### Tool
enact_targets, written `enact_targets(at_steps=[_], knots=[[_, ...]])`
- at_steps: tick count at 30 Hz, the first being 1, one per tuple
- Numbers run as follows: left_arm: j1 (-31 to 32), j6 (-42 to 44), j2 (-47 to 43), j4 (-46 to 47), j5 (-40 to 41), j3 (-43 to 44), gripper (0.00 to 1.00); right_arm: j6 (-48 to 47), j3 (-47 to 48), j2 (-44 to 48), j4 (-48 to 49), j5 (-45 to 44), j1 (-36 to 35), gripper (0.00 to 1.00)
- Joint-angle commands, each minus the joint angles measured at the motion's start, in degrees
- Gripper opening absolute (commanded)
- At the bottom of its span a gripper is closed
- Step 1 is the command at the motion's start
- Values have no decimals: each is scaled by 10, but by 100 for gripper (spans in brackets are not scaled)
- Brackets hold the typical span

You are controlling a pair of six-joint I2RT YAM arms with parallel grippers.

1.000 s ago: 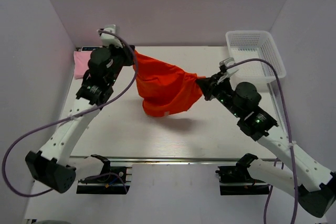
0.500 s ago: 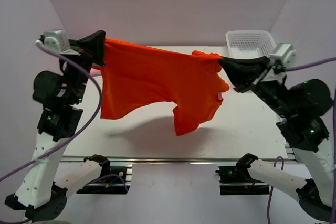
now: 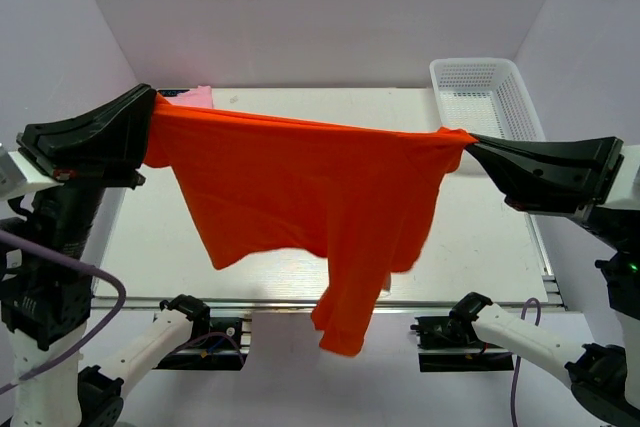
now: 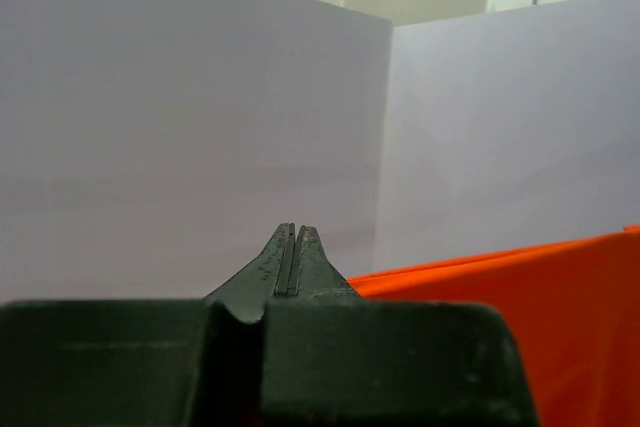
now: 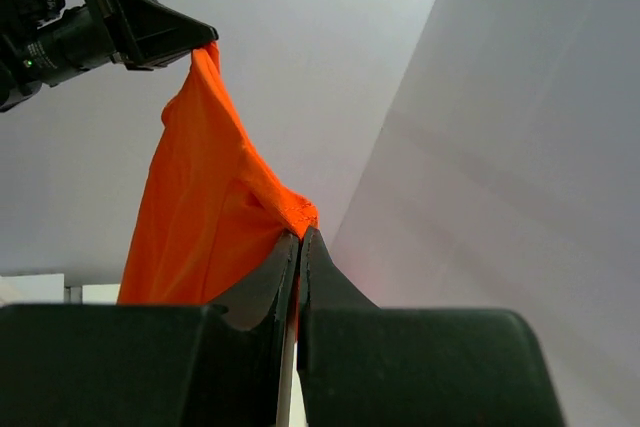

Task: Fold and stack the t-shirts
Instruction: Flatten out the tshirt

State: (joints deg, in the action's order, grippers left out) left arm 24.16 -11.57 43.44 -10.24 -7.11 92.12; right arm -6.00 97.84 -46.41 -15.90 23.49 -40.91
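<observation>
We see the orange tee (image 3: 300, 187) as a plain, bright orange-red all over. The pink tee (image 3: 197, 97) is a pale, plain pink. The basket (image 3: 487, 95) is white with a fine mesh pattern. The left gripper (image 3: 152, 109) and right gripper (image 3: 470, 143) are black, on arms (image 3: 520, 332) that are white with black joints. The table (image 3: 480, 237) is off-white, the walls (image 3: 330, 17) pale lilac, and the cable (image 3: 100, 272) purple. In the wrist views we find the same orange-red against the lilac, darker in the folds.
</observation>
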Motion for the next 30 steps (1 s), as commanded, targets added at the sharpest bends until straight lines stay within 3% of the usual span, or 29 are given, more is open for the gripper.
enact_targets(at_steps=[1,5,9,12,13,15,16,17,21,22,23,25,26,27,29,30], knots=[[-10,14,-4,-22,9,24,0,3,39,26,43,-12,4,0],[-10,3,-4,-28,9,24,0,-14,13,24,60,-71,2,0],[-10,-8,34,-38,69,3,0,-36,-53,14,100,-158,0,0],[-10,-13,84,-31,129,-35,0,-55,-161,-8,205,-317,1,0],[-10,-13,101,-31,143,-57,0,-86,-177,-18,224,-433,0,0],[-5,-13,160,-8,180,-82,0,-115,-258,-67,323,-500,3,0],[1,-13,183,-3,215,-102,0,-145,-274,-85,349,-581,4,0],[1,-20,207,7,229,-112,0,-168,-299,-152,385,-602,5,0],[-12,-63,348,18,307,-133,0,-150,-292,-311,401,-695,31,0],[-12,-72,417,9,344,-118,0,-132,-284,-335,397,-701,46,0],[-12,-78,418,0,360,-103,0,-132,-276,-386,397,-705,53,0],[-12,-79,537,-43,366,-25,39,-83,-220,-480,357,-699,83,0],[-19,-79,579,-69,366,12,64,-58,-203,-503,323,-695,88,0],[-24,-79,622,-130,366,52,99,-38,-183,-564,285,-683,95,0],[-31,-85,728,-193,360,175,100,-14,-114,-595,218,-681,116,6],[-36,-85,754,-219,360,210,100,-3,-99,-609,201,-676,126,19]])
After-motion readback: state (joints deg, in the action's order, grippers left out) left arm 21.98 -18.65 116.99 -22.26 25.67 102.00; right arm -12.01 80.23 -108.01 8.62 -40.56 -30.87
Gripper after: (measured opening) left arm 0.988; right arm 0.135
